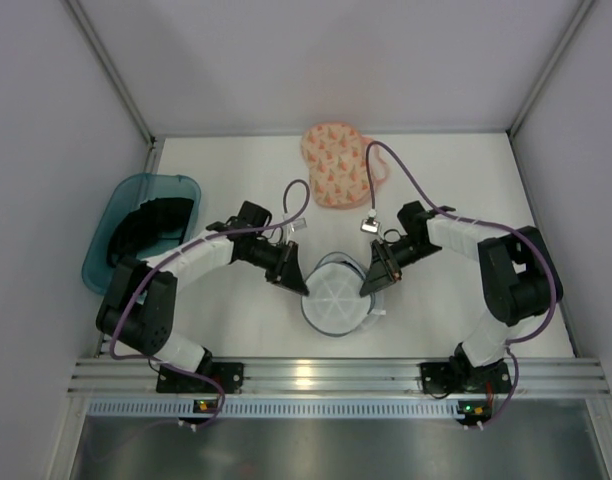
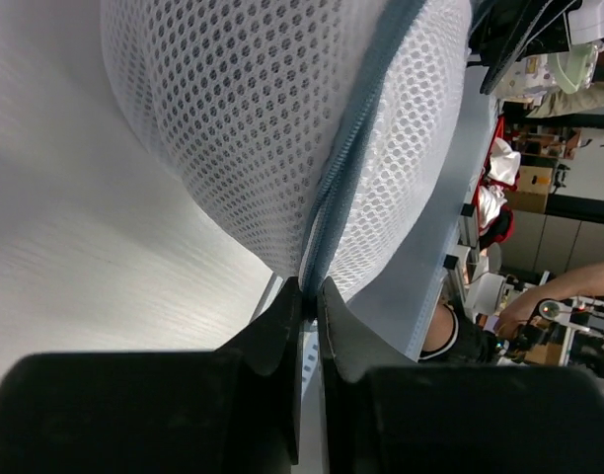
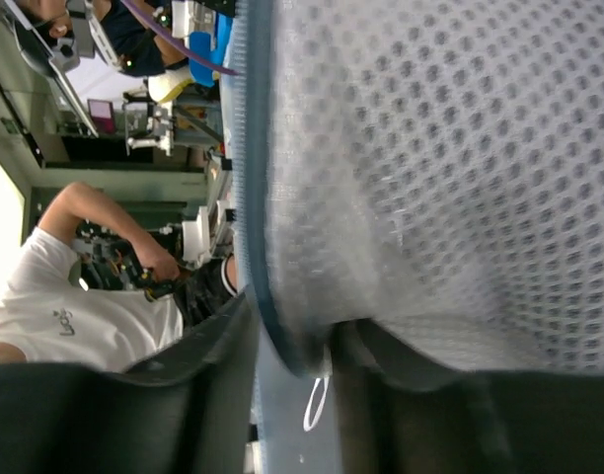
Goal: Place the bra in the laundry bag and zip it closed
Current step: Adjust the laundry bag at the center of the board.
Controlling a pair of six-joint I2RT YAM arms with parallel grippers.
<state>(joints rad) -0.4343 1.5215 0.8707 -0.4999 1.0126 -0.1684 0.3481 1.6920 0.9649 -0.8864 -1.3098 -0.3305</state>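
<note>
The laundry bag (image 1: pixel 336 297) in use is a round white mesh pouch (image 2: pixel 233 118) with a blue-grey zip (image 2: pixel 346 168), lying mid-table between both arms. My left gripper (image 1: pixel 298 283) pinches the zip seam at the bag's left edge, with its jaws (image 2: pixel 310 288) nearly touching. My right gripper (image 1: pixel 371 285) is at the bag's right edge. Its fingers (image 3: pixel 297 341) stand apart around the zip end (image 3: pixel 253 197) and a small white loop (image 3: pixel 316 403), with a gap on one side. Black fabric (image 1: pixel 151 225), apparently the bra, lies in the teal bin.
The teal bin (image 1: pixel 181 185) stands at the left wall. A peach two-lobed patterned piece (image 1: pixel 336 165) with a pink loop lies at the back centre. White walls close in three sides. An aluminium rail (image 1: pixel 326 375) runs along the near edge.
</note>
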